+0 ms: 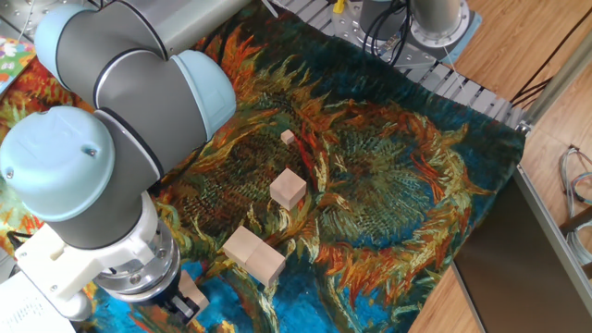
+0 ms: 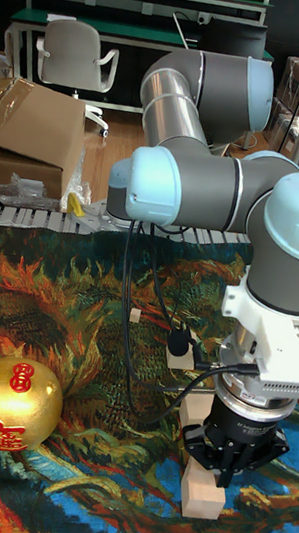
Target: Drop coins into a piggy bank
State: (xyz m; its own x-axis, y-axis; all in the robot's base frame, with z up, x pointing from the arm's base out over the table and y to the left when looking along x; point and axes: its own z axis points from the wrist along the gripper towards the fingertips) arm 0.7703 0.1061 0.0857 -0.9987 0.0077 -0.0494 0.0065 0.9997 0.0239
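Observation:
The gold piggy bank (image 2: pixel 19 400) with red marks lies at the left edge of the tall fixed view; it does not show in the fixed view. No coins show in either view. My gripper (image 1: pixel 188 307) hangs low over the front left of the cloth, right of the piggy bank and well apart from it. In the tall fixed view the gripper (image 2: pixel 216 458) points down just above a pale wooden block (image 2: pixel 202 490). Its dark fingers sit close together, but whether they hold anything is hidden.
Four pale wooden blocks lie on the sunflower cloth (image 1: pixel 398 185): a long one (image 1: pixel 252 255), a cube (image 1: pixel 288 189), a tiny one (image 1: pixel 288 137) and one under the gripper. A dark metal bin (image 1: pixel 518 250) borders the right side. A cardboard box (image 2: pixel 23 130) and chair (image 2: pixel 70 54) stand behind.

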